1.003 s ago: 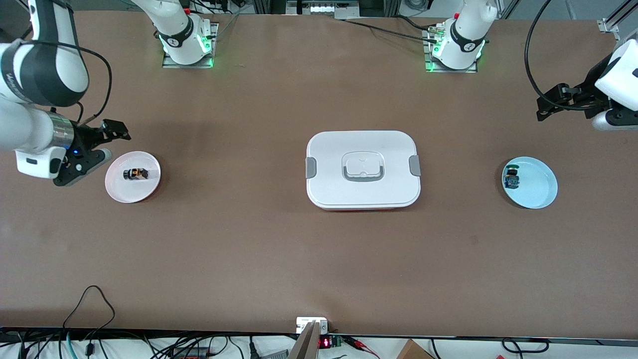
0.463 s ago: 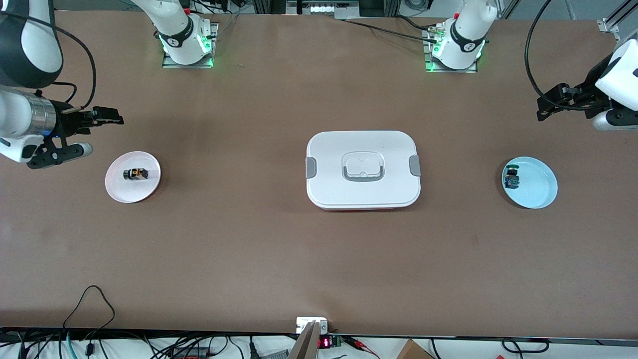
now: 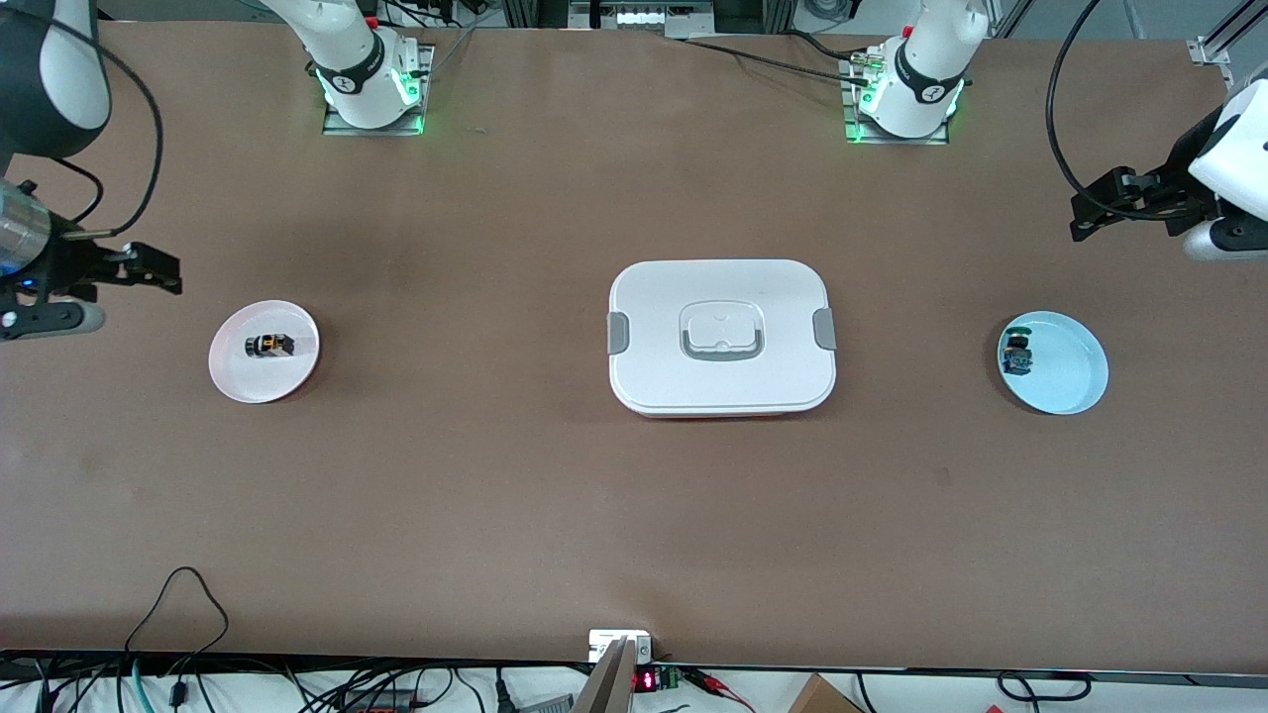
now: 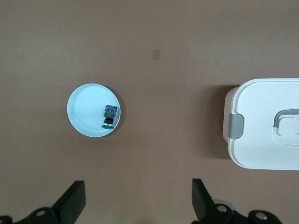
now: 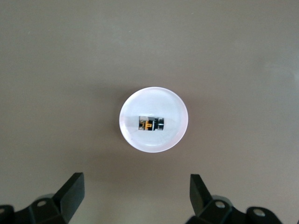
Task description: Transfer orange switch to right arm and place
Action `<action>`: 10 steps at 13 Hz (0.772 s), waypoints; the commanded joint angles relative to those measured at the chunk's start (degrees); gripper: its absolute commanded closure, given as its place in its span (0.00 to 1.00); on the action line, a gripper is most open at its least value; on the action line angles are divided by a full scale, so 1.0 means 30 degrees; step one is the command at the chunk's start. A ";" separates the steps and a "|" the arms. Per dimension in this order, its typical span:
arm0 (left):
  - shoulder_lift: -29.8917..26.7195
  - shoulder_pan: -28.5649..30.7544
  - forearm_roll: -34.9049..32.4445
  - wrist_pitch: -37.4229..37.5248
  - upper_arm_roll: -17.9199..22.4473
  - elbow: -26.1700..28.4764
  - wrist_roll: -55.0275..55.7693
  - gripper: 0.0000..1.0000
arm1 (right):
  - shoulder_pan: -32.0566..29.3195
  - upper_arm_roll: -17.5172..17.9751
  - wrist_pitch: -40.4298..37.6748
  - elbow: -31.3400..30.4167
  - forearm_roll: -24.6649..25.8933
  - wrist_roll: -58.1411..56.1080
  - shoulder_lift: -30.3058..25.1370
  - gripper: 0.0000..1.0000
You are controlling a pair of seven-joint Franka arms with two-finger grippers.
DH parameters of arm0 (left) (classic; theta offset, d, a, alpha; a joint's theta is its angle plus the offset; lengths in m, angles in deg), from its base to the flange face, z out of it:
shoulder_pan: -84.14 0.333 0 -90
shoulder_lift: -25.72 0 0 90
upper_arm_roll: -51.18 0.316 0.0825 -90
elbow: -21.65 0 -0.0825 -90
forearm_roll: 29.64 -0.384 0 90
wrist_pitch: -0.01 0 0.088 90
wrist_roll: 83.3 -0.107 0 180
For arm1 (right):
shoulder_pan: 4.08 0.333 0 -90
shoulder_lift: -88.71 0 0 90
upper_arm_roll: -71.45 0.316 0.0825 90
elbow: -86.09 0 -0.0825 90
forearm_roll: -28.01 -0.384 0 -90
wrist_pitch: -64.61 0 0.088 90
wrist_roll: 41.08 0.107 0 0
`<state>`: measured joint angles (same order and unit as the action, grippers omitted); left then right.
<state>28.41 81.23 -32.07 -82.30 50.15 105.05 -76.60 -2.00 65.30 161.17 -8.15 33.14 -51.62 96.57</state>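
- Since the earlier frames, the right gripper [image 3: 94,292] has pulled away from the pink plate [image 3: 297,381] toward the right arm's end of the table, and now hangs in the air there, jaws spread wide and holding nothing.
- On the pink plate lies the orange switch [image 3: 269,345], on its side. Its long axis runs along the table's length, from one arm's end toward the other.
- Landmark: a white lidded box [image 3: 722,337] sits mid-table. The pink plate is well apart from it, toward the right arm's end.
- The right wrist view looks straight down on the plate [image 5: 135,135] and shows the switch [image 5: 151,124] with its orange part at one end and a paler, perhaps metal, part at the other; the front view is too small to tell that.
- A pale blue plate [image 3: 1075,381] lies well apart from the box toward the left arm's end, holding a small blue-and-green switch [image 3: 1016,354].
- The left gripper [image 3: 1119,203] waits in the air above that end, jaws wide apart, empty.
- The left wrist view shows the box's grey latch [image 4: 235,127].
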 commanded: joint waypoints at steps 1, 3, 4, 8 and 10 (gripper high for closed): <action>0.0275 0.0031 0.0193 0.0164 0.0053 -0.0584 0.0112 0.00 | -0.0107 0.0056 -0.1037 0.0125 -0.1290 0.1864 -0.0273 0.00; 0.0275 0.0031 0.0514 0.0164 0.0053 -0.0584 0.0112 0.00 | 0.0213 0.0317 -0.1307 0.0067 -0.1771 0.2429 -0.0770 0.00; 0.0275 0.0031 0.0573 0.0164 0.0053 -0.0584 0.0112 0.00 | 0.0446 0.0348 -0.1276 -0.0078 -0.1741 0.2372 -0.1005 0.00; 0.0275 0.0031 0.0574 0.0164 0.0082 -0.0584 0.0112 0.00 | 0.0274 0.0115 0.2144 -0.6069 -0.1799 0.2487 -0.5448 0.00; 0.0275 0.0090 0.0574 0.0193 0.0082 -0.0584 0.0112 0.00 | -0.0312 0.0114 0.1481 -0.5623 -0.1828 0.2373 -0.5492 0.00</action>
<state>28.44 81.24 -31.39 -82.30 50.21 105.03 -76.60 -1.64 65.58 164.38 -21.36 28.41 -44.87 84.13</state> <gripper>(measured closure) 0.000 0.000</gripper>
